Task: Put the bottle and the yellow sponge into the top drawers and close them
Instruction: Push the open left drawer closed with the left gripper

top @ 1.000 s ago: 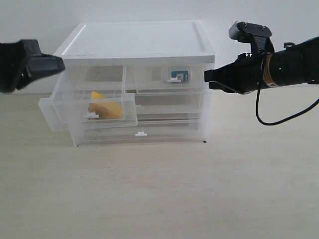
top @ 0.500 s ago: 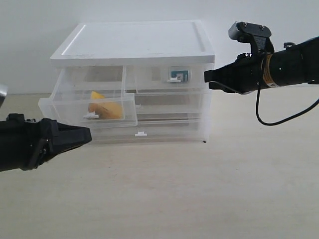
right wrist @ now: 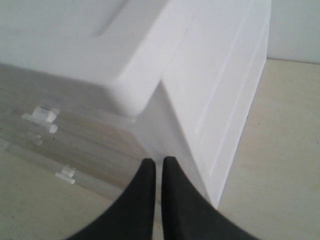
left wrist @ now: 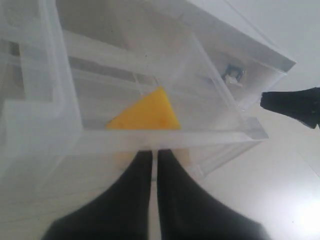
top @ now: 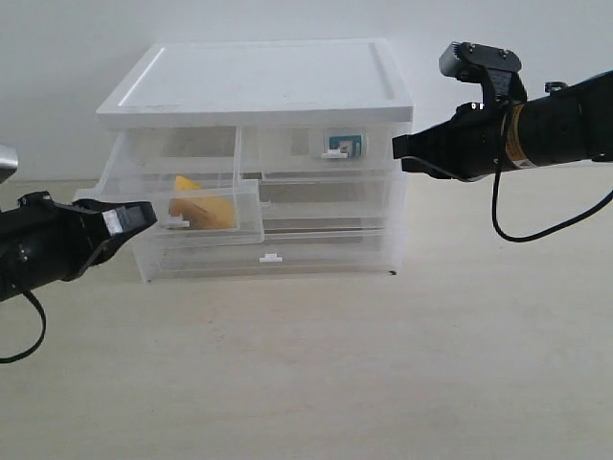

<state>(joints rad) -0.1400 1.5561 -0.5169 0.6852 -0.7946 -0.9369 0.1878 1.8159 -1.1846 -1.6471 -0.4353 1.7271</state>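
The yellow sponge (top: 203,211) (left wrist: 147,112) lies inside the left top drawer (top: 251,218) (left wrist: 175,138), which stands pulled out from the white-topped cabinet (top: 259,81). My left gripper (top: 146,217) (left wrist: 155,152) is shut and empty. Its tips sit at that drawer's clear front wall, near the left end. The bottle (top: 346,144) (left wrist: 234,74) shows teal through the right top drawer (top: 297,149), which is pushed in. My right gripper (top: 398,149) (right wrist: 155,161) is shut and empty, hovering beside the cabinet's upper right corner (right wrist: 129,95).
Below the top drawers sit two full-width clear drawers, the lower one with a white tab handle (top: 271,257). The cabinet stands on a pale wooden table (top: 383,364) against a white wall. A black cable (top: 522,233) hangs under the right arm.
My left gripper moved from the cabinet's upper left down to the open drawer's front. The right arm, the drawers and the sponge have not moved.
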